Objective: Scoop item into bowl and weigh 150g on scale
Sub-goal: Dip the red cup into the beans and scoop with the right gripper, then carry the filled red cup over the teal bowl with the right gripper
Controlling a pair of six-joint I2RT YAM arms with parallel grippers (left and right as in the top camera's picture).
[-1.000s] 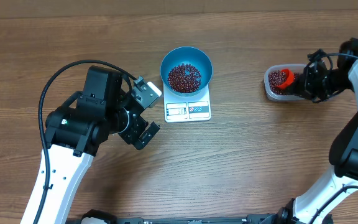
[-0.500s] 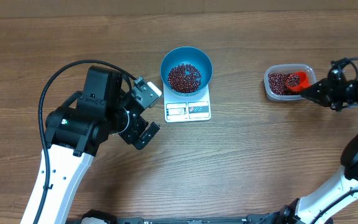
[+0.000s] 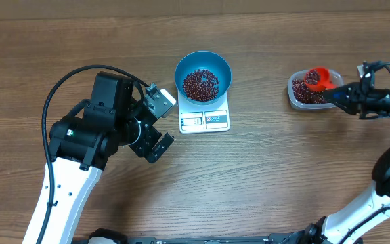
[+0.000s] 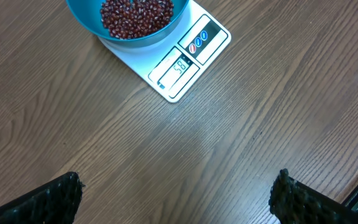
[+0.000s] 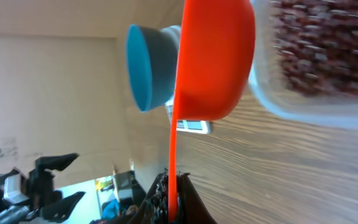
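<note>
- Because the beans (image 3: 201, 83) are tiny, hard and loose, they will roll and spill rather than hold a shape. Fingers cannot pinch them, so they have to ride in the orange scoop (image 3: 316, 78), kept level and moved smoothly.
- The scoop looks like light, stiff plastic, and its thin handle is the sensible place to hold it. The right gripper (image 3: 342, 98) is clamped tight on that handle, at the end away from the cup.
- One heap of beans lies in the blue bowl (image 3: 180, 71), which sits on the white scale (image 3: 205, 120) at mid-table. The rest fill the clear tub (image 3: 294, 95) on the right, well apart from the bowl.
- From the left wrist, the scale's display appears to read 58, so I judge that several more loads are needed.
- The left gripper (image 3: 164, 123) hangs just left of the scale with its jaws spread wide and nothing between them.
- Compared with half a second ago, the scoop has come up out of the beans at the tub's right side and now sits over the tub's far rim. It is holding a load of beans.
- A second ago the cup was at the tub's left end, with the right arm curled close over it.
- The left arm, bowl and scale have not moved.
</note>
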